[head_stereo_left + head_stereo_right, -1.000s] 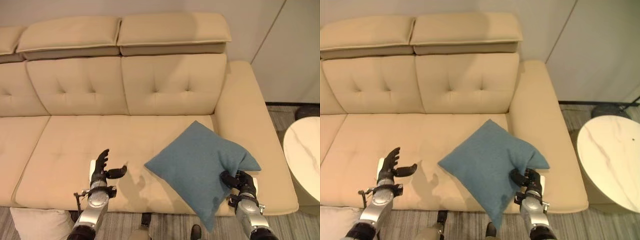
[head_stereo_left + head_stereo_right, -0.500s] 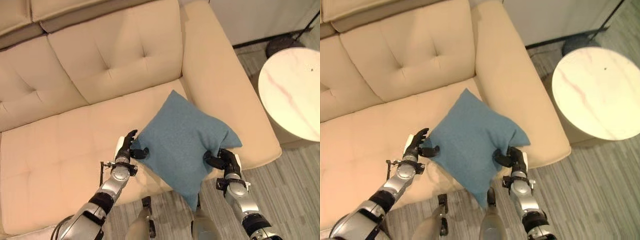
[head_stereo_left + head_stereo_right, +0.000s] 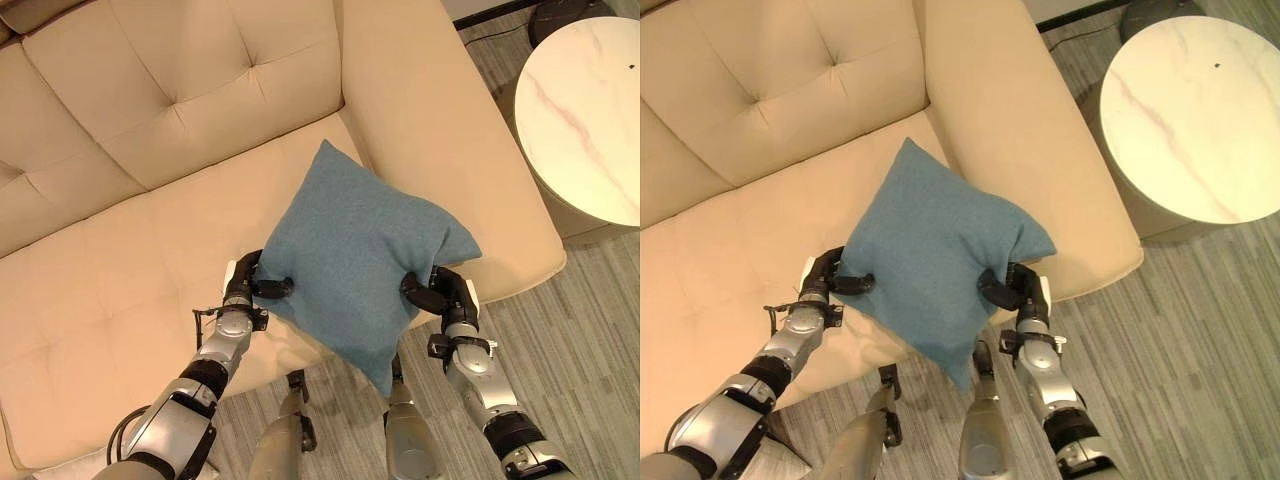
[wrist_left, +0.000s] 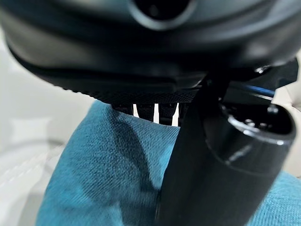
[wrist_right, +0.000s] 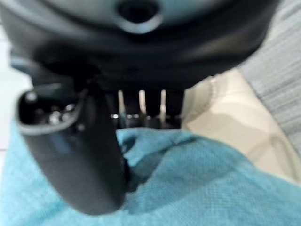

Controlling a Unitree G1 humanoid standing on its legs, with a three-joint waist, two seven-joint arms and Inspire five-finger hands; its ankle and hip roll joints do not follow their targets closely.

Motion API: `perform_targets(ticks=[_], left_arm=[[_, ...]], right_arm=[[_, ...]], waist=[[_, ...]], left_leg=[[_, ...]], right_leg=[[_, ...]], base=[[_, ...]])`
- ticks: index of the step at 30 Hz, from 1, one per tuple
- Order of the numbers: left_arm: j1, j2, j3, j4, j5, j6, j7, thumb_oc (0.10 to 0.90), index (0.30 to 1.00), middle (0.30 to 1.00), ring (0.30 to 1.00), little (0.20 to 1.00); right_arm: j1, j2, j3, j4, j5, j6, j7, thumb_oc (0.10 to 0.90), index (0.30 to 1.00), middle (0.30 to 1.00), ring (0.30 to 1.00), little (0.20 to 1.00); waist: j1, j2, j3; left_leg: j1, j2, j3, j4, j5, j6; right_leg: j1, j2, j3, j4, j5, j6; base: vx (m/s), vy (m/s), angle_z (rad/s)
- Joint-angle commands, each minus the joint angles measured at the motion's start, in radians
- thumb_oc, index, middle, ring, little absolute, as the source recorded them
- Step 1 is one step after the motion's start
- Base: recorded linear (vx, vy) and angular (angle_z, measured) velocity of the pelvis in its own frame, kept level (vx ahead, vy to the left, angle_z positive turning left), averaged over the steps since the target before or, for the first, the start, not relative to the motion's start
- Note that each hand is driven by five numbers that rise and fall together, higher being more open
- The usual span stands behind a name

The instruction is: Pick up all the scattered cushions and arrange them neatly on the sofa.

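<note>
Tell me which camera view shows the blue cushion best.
The left eye view: the whole blue cushion shows, held over the sofa seat's front edge between the left hand and right hand. The right eye view matches. The wrist views show pinched cloth up close.

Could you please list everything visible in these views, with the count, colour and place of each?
Cushion: one, teal blue, held between both hands over the sofa's front edge, near its armrest.
Sofa: one, beige, tufted back, across the upper and left part of the head views.
Round side table: one, white marbled top, on the floor beside the sofa's armrest.
Floor: grey striped, in front of the sofa.
Left hand: one, dark, fingers and thumb pinching the cushion's left edge.
Right hand: one, dark, pinching the cushion's right edge.
</note>
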Motion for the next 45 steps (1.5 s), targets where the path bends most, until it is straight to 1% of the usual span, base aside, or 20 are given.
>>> perform_targets(ticks=[1, 5, 14, 15, 17, 20, 23, 25, 27, 29, 30, 31, 32, 33, 35, 36, 40, 42, 44, 45], left_arm=[[0.01, -0.104, -0.024, 0.076, -0.013, 0.013, -0.095, 0.4, 0.3, 0.3, 0.3, 0.3], [0.052, -0.097, -0.019, 0.026, 0.0, 0.015, -0.095, 0.4, 0.3, 0.3, 0.3, 0.3], [0.239, -0.053, 0.053, -0.242, -0.159, -0.012, -0.108, 0.4, 0.3, 0.3, 0.3, 0.3], [0.245, -0.055, 0.056, -0.263, -0.167, -0.017, -0.119, 0.4, 0.3, 0.3, 0.3, 0.3], [0.297, -0.038, 0.048, -0.329, -0.112, -0.019, -0.149, 0.4, 0.3, 0.3, 0.3, 0.3], [0.337, -0.03, 0.065, -0.353, -0.084, -0.015, -0.168, 0.4, 0.3, 0.3, 0.3, 0.3], [0.41, -0.012, 0.067, -0.407, -0.044, -0.003, -0.19, 0.4, 0.3, 0.3, 0.3, 0.3], [0.454, -0.004, 0.073, -0.429, -0.035, 0.005, -0.195, 0.4, 0.3, 0.3, 0.3, 0.3], [0.51, -0.001, 0.077, -0.441, -0.042, 0.016, -0.208, 0.4, 0.3, 0.3, 0.3, 0.3], [0.525, -0.005, 0.076, -0.433, -0.039, 0.02, -0.212, 0.4, 0.3, 0.3, 0.3, 0.3], [0.549, -0.014, 0.074, -0.433, -0.04, 0.026, -0.216, 0.4, 0.3, 0.3, 0.3, 0.3], [0.549, -0.014, 0.074, -0.433, -0.04, 0.026, -0.216, 0.4, 0.3, 0.3, 0.3, 0.3], [0.565, -0.013, 0.076, -0.433, -0.035, 0.027, -0.219, 0.4, 0.3, 0.3, 0.3, 0.3], [0.593, -0.008, 0.083, -0.445, -0.026, 0.027, -0.212, 0.4, 0.3, 0.3, 0.3, 0.3], [0.608, -0.008, 0.082, -0.456, -0.026, 0.027, -0.211, 0.4, 0.3, 0.3, 0.3, 0.3], [0.622, 0.005, 0.082, -0.468, -0.019, 0.027, -0.211, 0.4, 0.3, 0.3, 0.3, 0.3], [0.634, -0.005, 0.096, -0.456, -0.027, 0.023, -0.205, 0.4, 0.3, 0.3, 0.3, 0.3], [0.645, -0.006, 0.109, -0.456, -0.032, 0.024, -0.198, 0.4, 0.3, 0.3, 0.3, 0.3], [0.647, -0.008, 0.111, -0.467, -0.025, 0.025, -0.198, 0.4, 0.3, 0.3, 0.3, 0.3], [0.641, -0.007, 0.112, -0.471, -0.025, 0.023, -0.196, 0.4, 0.3, 0.3, 0.3, 0.3]], right_arm=[[0.019, 0.058, 0.026, -0.039, 0.021, 0.013, 0.037, 0.4, 0.3, 0.3, 0.3, 0.3], [0.027, 0.062, 0.01, -0.066, -0.002, 0.025, 0.034, 0.4, 0.3, 0.3, 0.3, 0.3], [0.001, 0.065, -0.038, -0.157, -0.028, 0.037, 0.032, 0.4, 0.3, 0.3, 0.3, 0.3], [0.016, 0.07, -0.052, -0.181, -0.024, 0.038, 0.036, 0.4, 0.3, 0.3, 0.3, 0.3], [0.095, 0.064, -0.082, -0.256, -0.048, 0.039, 0.072, 0.4, 0.3, 0.3, 0.3, 0.3], [0.163, 0.066, -0.11, -0.297, -0.091, 0.05, 0.101, 0.4, 0.3, 0.3, 0.3, 0.3], [0.229, 0.08, -0.131, -0.319, -0.124, 0.065, 0.132, 0.4, 0.3, 0.3, 0.3, 0.3], [0.242, 0.094, -0.13, -0.308, -0.132, 0.07, 0.137, 0.4, 0.3, 0.3, 0.3, 0.3], [0.268, 0.112, -0.133, -0.302, -0.12, 0.073, 0.145, 0.4, 0.3, 0.3, 0.3, 0.3], [0.28, 0.117, -0.133, -0.303, -0.115, 0.07, 0.147, 0.4, 0.3, 0.3, 0.3, 0.3], [0.294, 0.115, -0.134, -0.305, -0.103, 0.066, 0.152, 0.4, 0.3, 0.3, 0.3, 0.3], [0.293, 0.115, -0.134, -0.305, -0.103, 0.066, 0.152, 0.4, 0.3, 0.3, 0.3, 0.3], [0.296, 0.111, -0.13, -0.307, -0.102, 0.061, 0.152, 0.4, 0.3, 0.3, 0.3, 0.3], [0.291, 0.108, -0.115, -0.304, -0.106, 0.053, 0.153, 0.4, 0.3, 0.3, 0.3, 0.3], [0.282, 0.11, -0.102, -0.296, -0.099, 0.046, 0.151, 0.4, 0.3, 0.3, 0.3, 0.3], [0.278, 0.107, -0.087, -0.294, -0.102, 0.05, 0.148, 0.4, 0.3, 0.3, 0.3, 0.3], [0.288, 0.114, -0.061, -0.282, -0.076, 0.043, 0.143, 0.4, 0.3, 0.3, 0.3, 0.3], [0.297, 0.109, -0.05, -0.285, -0.071, 0.049, 0.148, 0.4, 0.3, 0.3, 0.3, 0.3], [0.315, 0.102, -0.056, -0.295, -0.062, 0.049, 0.156, 0.4, 0.3, 0.3, 0.3, 0.3], [0.315, 0.097, -0.059, -0.304, -0.061, 0.047, 0.158, 0.4, 0.3, 0.3, 0.3, 0.3]], waist=[[0.0, -0.033, -0.018], [0.009, -0.039, -0.033], [0.07, -0.047, -0.097], [0.069, -0.054, -0.101], [0.062, -0.071, -0.126], [0.061, -0.078, -0.163], [0.066, -0.083, -0.186], [0.072, -0.083, -0.18], [0.085, -0.07, -0.173], [0.085, -0.066, -0.175], [0.08, -0.06, -0.177], [0.079, -0.058, -0.18], [0.08, -0.06, -0.179], [0.089, -0.06, -0.178], [0.088, -0.061, -0.177], [0.085, -0.072, -0.174], [0.095, -0.088, -0.192], [0.103, -0.088, -0.206], [0.098, -0.094, -0.203], [0.099, -0.102, -0.191]], left_leg=[[-0.049, -0.02, -0.03, 0.0, -0.041, 0.011], [-0.018, -0.021, -0.035, 0.0, -0.054, 0.016], [0.036, -0.025, -0.072, 0.02, -0.068, 0.018], [0.022, -0.024, -0.058, 0.065, -0.09, 0.018], [0.012, -0.004, 0.045, 0.172, -0.143, 0.031], [0.018, -0.01, 0.055, 0.189, -0.172, 0.043], [0.056, -0.035, 0.054, 0.192, -0.204, 0.079], [0.094, -0.049, 0.064, 0.192, -0.222, 0.1], [0.154, -0.059, 0.054, 0.168, -0.235, 0.12], [0.173, -0.068, 0.039, 0.149, -0.23, 0.123], [0.204, -0.083, 0.011, 0.112, -0.218, 0.122], [0.2, -0.081, 0.01, 0.111, -0.216, 0.122], [0.216, -0.088, 0.003, 0.099, -0.214, 0.121], [0.234, -0.099, -0.007, 0.078, -0.209, 0.119], [0.242, -0.102, -0.014, 0.069, -0.207, 0.114], [0.251, -0.12, -0.039, 0.072, -0.207, 0.109], [0.244, -0.137, -0.051, 0.095, -0.22, 0.098], [0.236, -0.137, -0.046, 0.125, -0.233, 0.089], [0.21, -0.135, -0.035, 0.22, -0.255, 0.057], [0.165, -0.126, -0.024, 0.307, -0.242, 0.028]], right_leg=[[-0.064, -0.019, -0.011, 0.114, -0.085, 0.002], [-0.035, -0.017, -0.016, 0.124, -0.1, 0.001], [0.081, -0.034, -0.087, 0.109, -0.121, -0.002], [0.093, -0.046, -0.103, 0.112, -0.128, -0.001], [0.143, -0.08, -0.151, 0.119, -0.136, 0.008], [0.164, -0.096, -0.169, 0.137, -0.135, 0.018], [0.157, -0.123, -0.181, 0.275, -0.115, 0.038], [0.136, -0.16, -0.199, 0.384, -0.046, 0.051], [0.116, -0.179, -0.236, 0.502, -0.034, 0.04], [0.102, -0.152, -0.231, 0.52, -0.056, 0.028], [0.076, -0.079, -0.227, 0.508, -0.124, 0.008], [0.075, -0.076, -0.228, 0.503, -0.12, 0.007], [0.069, -0.043, -0.235, 0.481, -0.152, -0.001], [0.034, 0.003, -0.277, 0.438, -0.162, -0.015], [0.007, 0.024, -0.304, 0.419, -0.155, -0.016], [0.026, 0.049, -0.308, 0.342, -0.154, -0.021], [0.105, 0.083, -0.268, 0.237, -0.165, -0.054], [0.138, 0.082, -0.285, 0.205, -0.164, -0.064], [0.18, 0.086, -0.292, 0.168, -0.174, -0.08], [0.191, 0.076, -0.296, 0.162, -0.176, -0.088]], base=[[0.0, 0.0, 0.0], [0.01, -0.001, 0.0], [0.05, 0.011, 0.17], [0.0, 0.067, 0.3], [0.05, 0.168, 0.62], [0.15, 0.183, 0.47], [0.15, 0.283, 0.34], [0.08, 0.257, 0.18], [0.1, 0.254, 0.09], [0.12, 0.167, 0.05], [0.12, 0.132, -0.04], [0.12, 0.079, 0.13], [0.09, 0.034, 0.43], [0.1, 0.033, 0.47], [0.07, 0.018, 0.36], [0.07, 0.012, 0.45], [0.05, -0.053, 0.47], [0.08, -0.068, 0.18], [0.03, -0.073, 0.24], [-0.09, -0.048, 0.43]])
